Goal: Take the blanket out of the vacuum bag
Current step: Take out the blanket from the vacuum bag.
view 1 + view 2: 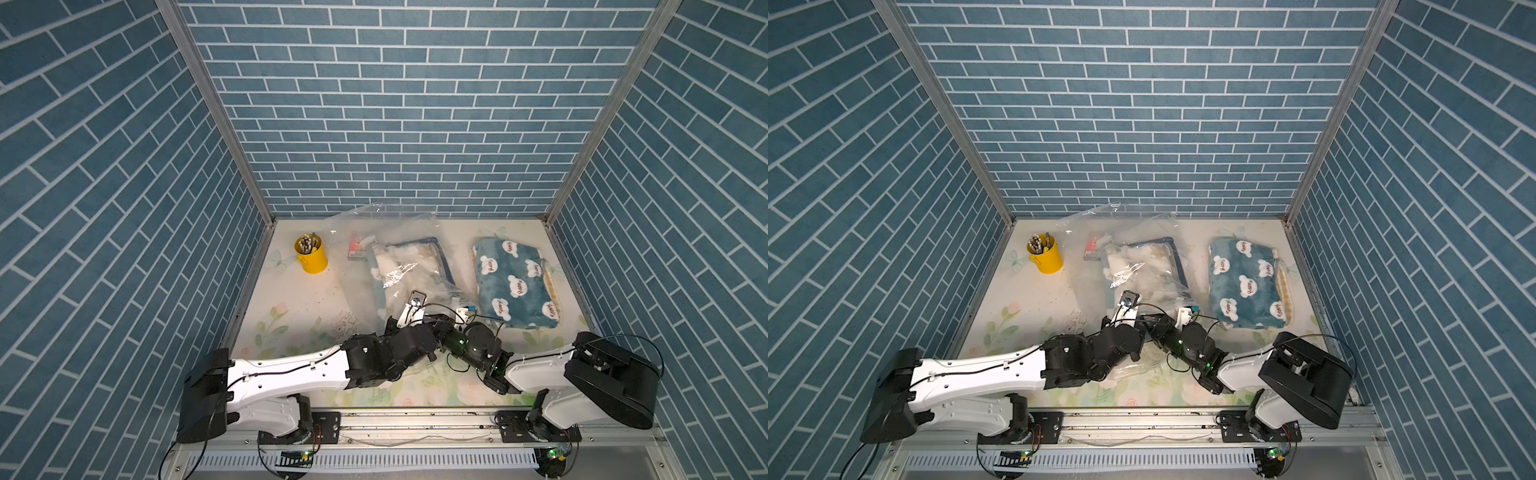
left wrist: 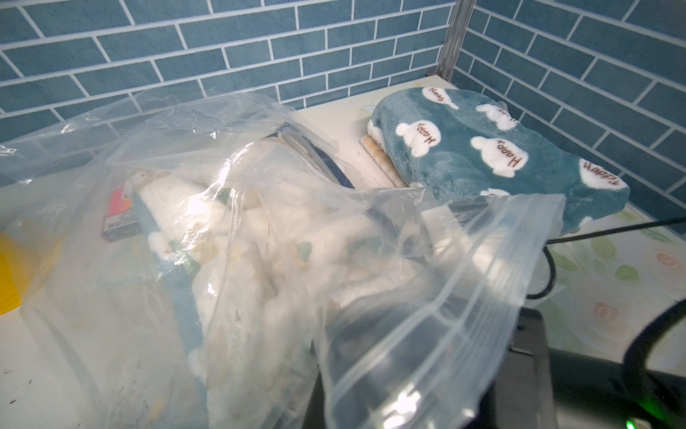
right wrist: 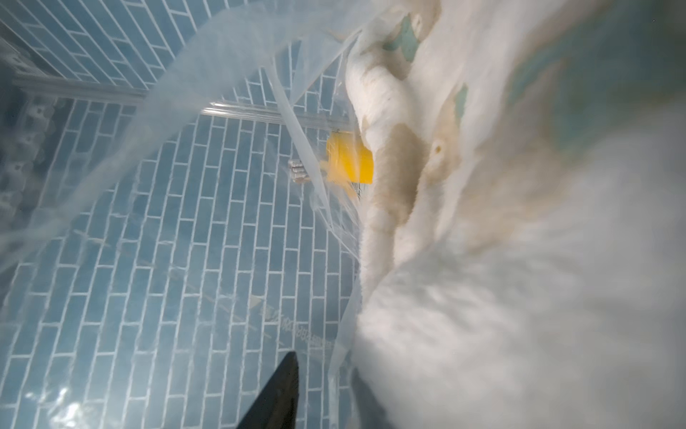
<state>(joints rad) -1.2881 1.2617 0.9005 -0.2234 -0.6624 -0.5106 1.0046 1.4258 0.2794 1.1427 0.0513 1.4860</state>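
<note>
Vacuum bag (image 2: 427,297), "Happy" blanket (image 2: 464,167) beyond

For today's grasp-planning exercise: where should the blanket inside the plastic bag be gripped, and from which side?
Probably the fluffy white fold of the blanket nearest the open mouth of the bag, reached from the robot's side through that mouth. The fold bulges loose there; elsewhere plastic covers it.

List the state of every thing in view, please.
vacuum bag: mouth open, rim lifted.
white blanket: inside the bag.
blue blanket: folded, lying outside the bag.
pen cup: upright, holding pens.
left tool: shut on the bag's rim.
right tool: open, inside the bag.
</note>
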